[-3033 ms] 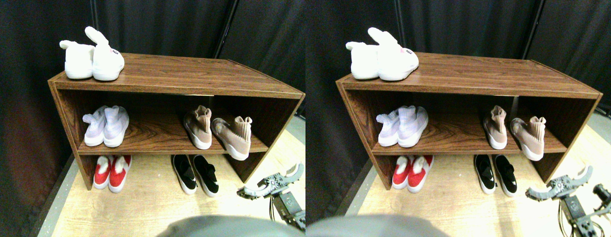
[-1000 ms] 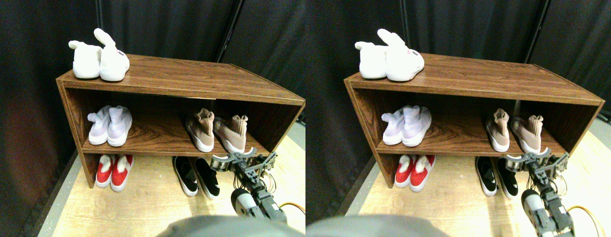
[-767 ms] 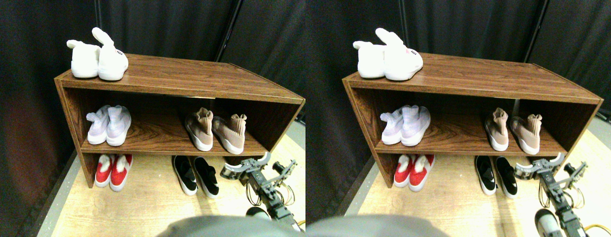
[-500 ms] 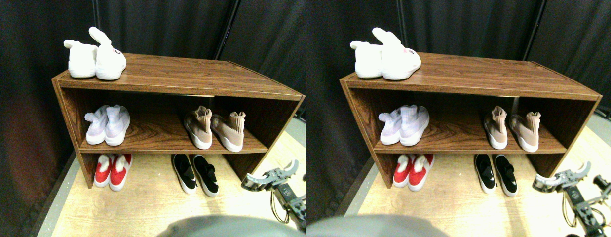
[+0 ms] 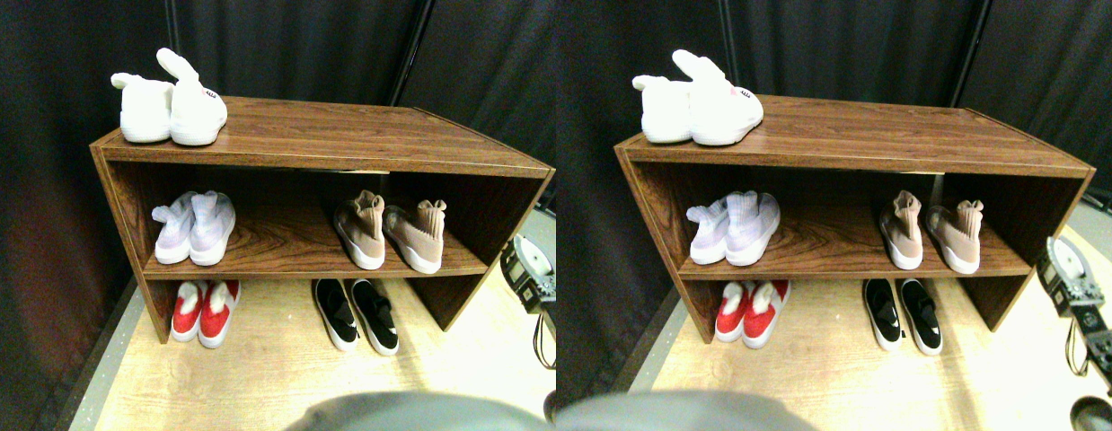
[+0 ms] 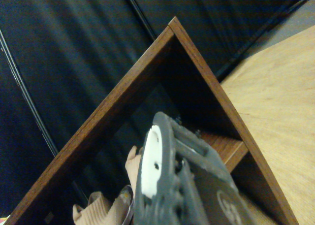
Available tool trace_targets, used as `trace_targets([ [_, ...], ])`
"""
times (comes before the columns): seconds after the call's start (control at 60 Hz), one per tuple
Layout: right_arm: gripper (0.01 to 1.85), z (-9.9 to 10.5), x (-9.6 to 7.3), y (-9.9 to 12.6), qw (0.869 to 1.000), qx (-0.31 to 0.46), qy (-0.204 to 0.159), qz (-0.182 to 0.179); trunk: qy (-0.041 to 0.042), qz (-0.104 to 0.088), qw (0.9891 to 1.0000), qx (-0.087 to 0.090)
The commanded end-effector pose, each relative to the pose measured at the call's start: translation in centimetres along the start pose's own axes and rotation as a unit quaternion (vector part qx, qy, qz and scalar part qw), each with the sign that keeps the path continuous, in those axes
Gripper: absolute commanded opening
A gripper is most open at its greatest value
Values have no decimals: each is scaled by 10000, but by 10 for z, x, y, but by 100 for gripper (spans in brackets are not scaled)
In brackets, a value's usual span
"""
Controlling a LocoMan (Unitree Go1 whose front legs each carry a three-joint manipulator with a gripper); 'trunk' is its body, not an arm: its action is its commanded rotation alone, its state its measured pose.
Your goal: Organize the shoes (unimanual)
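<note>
You are looking at a right gripper (image 5: 527, 268) that is sitting at the far right edge of the stereo view, just outside the right side panel of the wooden shoe rack (image 5: 340, 135). Only part of it is showing, and you cannot tell from either view whether it is open or closed; nothing visible is being carried.

The relation to watch is this: the 2 tan sock-collar sneakers (image 5: 390, 232) are lying to the gripper's left, on the middle shelf, with the side panel standing between them and the gripper. In the wrist view the jaw frame (image 6: 172, 180) is pointing at the rack's corner, and the tan knit collars (image 6: 106, 208) are peeking out beyond it, inside the shelf. Each sneaker's long axis is running roughly front to back, white-soled heels toward the shelf's front edge, toes toward the back. The right one is angling slightly, its toe turned a little away from the side panel, and it is the nearer of the 2 to the gripper.

The 2 black slip-ons (image 5: 357, 314) are resting on the floor below, toes toward you, lower and further left of the gripper.

Any reach for either pair would, by my judgement, have to come round to the open front, not through the side.
</note>
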Motion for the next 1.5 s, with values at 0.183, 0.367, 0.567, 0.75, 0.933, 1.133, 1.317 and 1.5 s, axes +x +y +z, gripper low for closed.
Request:
trace_targets([
  [0.183, 6, 5, 38, -2, 10000, 40, -11, -18, -28, -1, 10000, -57],
  [0.367, 6, -8, 61, -17, 9996, 140, 167, -177, -22, 49, 10000, -76],
  [0.567, 6, -23, 77, -33, 9983, 16, 117, -578, -15, 84, 9999, -97],
  [0.75, 6, -38, 85, -39, 9969, 73, 169, -763, -7, 150, 9998, -136],
  [0.933, 6, -41, 94, -47, 9962, -52, 167, -852, 12, 195, 9997, -146],
  [1.133, 6, -42, 94, -51, 9942, -125, 271, -1033, 27, 178, 9997, -145],
  [1.317, 6, -53, 88, -51, 9929, 87, 480, -1082, 50, 188, 9997, -167],
  [1.5, 6, -66, 79, -48, 9923, 27, 595, -1082, 58, 210, 9996, -192],
])
